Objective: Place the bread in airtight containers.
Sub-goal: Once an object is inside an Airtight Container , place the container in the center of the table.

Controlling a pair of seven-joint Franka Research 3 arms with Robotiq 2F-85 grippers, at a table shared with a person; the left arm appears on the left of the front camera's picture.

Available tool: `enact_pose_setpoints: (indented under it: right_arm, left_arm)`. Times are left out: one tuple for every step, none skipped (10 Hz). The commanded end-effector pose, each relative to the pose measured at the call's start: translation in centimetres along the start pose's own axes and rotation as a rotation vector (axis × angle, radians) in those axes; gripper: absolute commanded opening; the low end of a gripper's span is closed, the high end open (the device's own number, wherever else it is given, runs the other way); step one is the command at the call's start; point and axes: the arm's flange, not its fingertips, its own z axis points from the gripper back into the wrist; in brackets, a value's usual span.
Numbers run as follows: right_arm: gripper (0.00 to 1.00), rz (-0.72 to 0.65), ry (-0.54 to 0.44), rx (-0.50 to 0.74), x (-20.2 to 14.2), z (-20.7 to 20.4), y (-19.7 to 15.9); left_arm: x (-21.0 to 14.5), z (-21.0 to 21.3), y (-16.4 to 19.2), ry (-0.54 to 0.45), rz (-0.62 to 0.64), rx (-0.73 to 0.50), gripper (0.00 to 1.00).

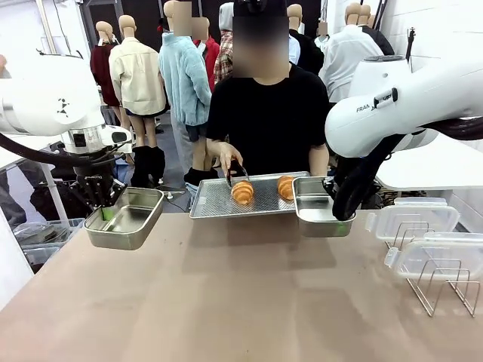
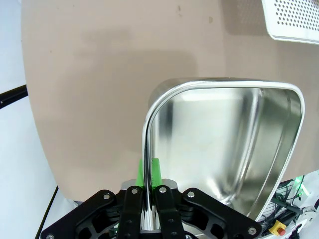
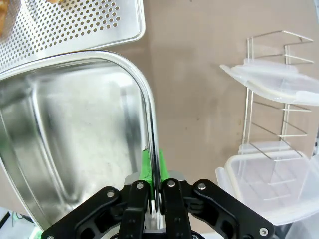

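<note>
left end effector, right end effector pinch steel pans

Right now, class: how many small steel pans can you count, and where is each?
2. The left pan is gripped by its rim in the left claw, near the table's left edge; the right pan in the right claw, beside the perforated tray.

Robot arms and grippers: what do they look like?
The left arm and right arm are rounded white shells with black cables; the right carries dark Franka lettering. The left gripper and right gripper are black bolted linkages with green pads.
</note>
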Motion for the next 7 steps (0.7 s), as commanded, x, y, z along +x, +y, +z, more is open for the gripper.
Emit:
enact_pose_setpoints:
  right_arm:
    - [0.0,0.005,-0.014,-0.004,-0.13,0.12,-0.11]
    - [0.0,0.005,-0.014,-0.004,-0.13,0.12,-0.11]
    - [0.0,0.005,-0.014,-0.004,-0.13,0.12,-0.11]
    - [0.0,0.005,-0.014,-0.004,-0.13,0.12,-0.11]
    - [0.0,0.005,-0.014,-0.004,-0.13,0.12,-0.11]
    - [0.0,0.005,-0.014,-0.004,-0.13,0.12,-0.11]
    - [0.0,0.005,-0.014,-0.004,-0.13,0.12,-0.11]
  left_arm:
    - [0.12,0.28,0.16,-0.017,-0.017,-0.001,0.0]
    - [0.12,0.28,0.16,-0.017,-0.017,-0.001,0.0]
    - [0.12,0.28,0.16,-0.017,-0.017,-0.001,0.0]
    - [0.12,0.28,0.16,-0.017,-0.017,-0.001,0.0]
    - [0.12,0.28,0.16,-0.017,-0.017,-0.001,0.0]
    - [0.12,0.28,0.16,-0.017,-0.017,-0.001,0.0]
    - [0.12,0.28,0.16,-0.017,-0.017,-0.001,0.0]
